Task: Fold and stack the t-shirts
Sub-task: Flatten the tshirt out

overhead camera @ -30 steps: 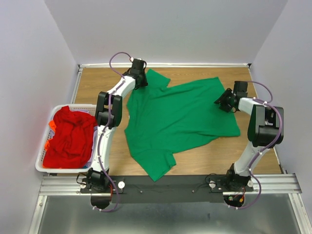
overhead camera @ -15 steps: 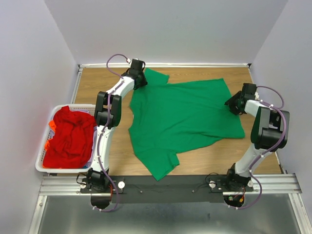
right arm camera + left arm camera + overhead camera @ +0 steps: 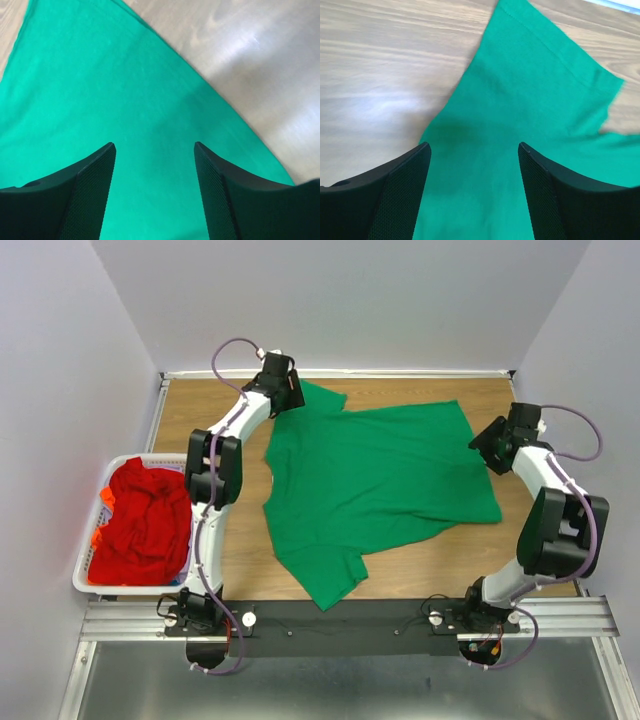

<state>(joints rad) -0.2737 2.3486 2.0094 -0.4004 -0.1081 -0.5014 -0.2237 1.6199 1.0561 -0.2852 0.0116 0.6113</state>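
Observation:
A bright green t-shirt [image 3: 375, 485] lies spread flat across the wooden table, one sleeve at the far left and one at the near middle. My left gripper [image 3: 285, 400] hovers over the far-left sleeve [image 3: 535, 85], jaws open, nothing between them. Over the shirt's right edge [image 3: 125, 100], my right gripper [image 3: 492, 443] also stands open and empty. Red t-shirts [image 3: 145, 520] with some orange lie crumpled in the basket at the left.
A white slatted basket [image 3: 88, 575] sits at the table's left edge. Bare wood [image 3: 200, 420] shows left of the green shirt and along the far side. Walls close in on the left, far and right sides.
Both grippers have opened and let go of the green shirt. The shirt was pulled rightward and flatter first. The right gripper moved right and away; the left one lifted slightly.

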